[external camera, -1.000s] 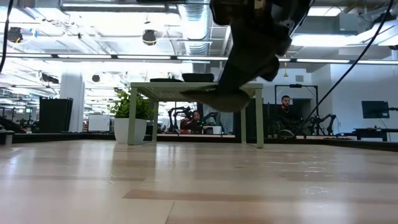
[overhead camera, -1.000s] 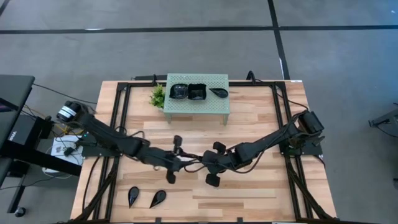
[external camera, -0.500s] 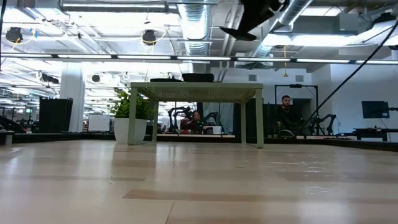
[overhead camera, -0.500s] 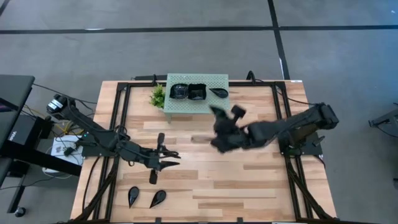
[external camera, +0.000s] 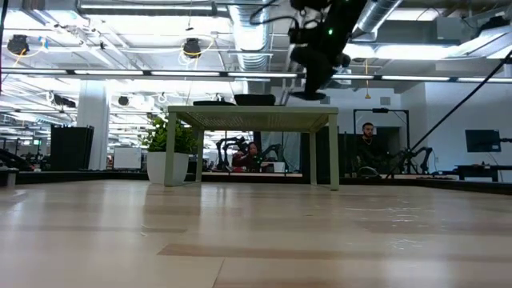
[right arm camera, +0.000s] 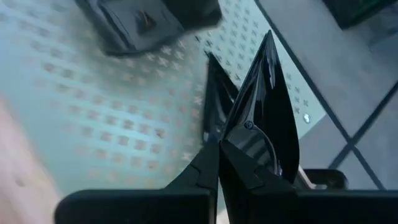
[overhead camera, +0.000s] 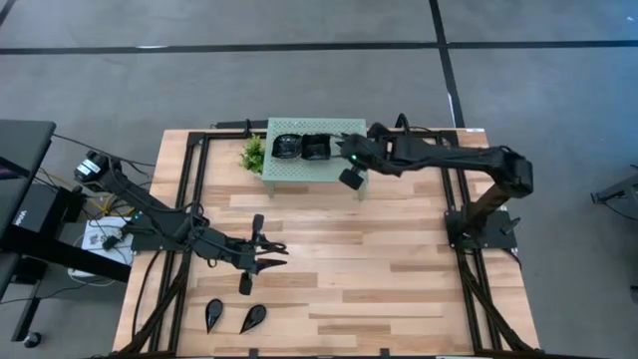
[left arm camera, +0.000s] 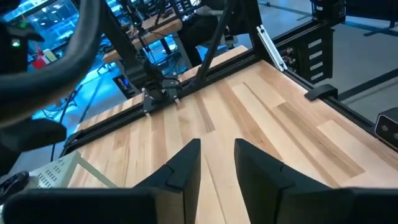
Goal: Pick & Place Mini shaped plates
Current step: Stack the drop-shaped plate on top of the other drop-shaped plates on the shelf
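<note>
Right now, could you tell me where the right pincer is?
In the high view the right pincer is over the right end of the mint-green stand, shut on a leaf-shaped plate, beside the square plate.

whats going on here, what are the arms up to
The right gripper is over the right end of the mint-green perforated stand, shut on a leaf-shaped black plate that it holds just above the top. Two more black plates already sit on the stand, and a second leaf plate lies under the held one. The left gripper waits open over the bare wood near the table's middle, with two leaf-shaped plates left at the front left corner.
</note>
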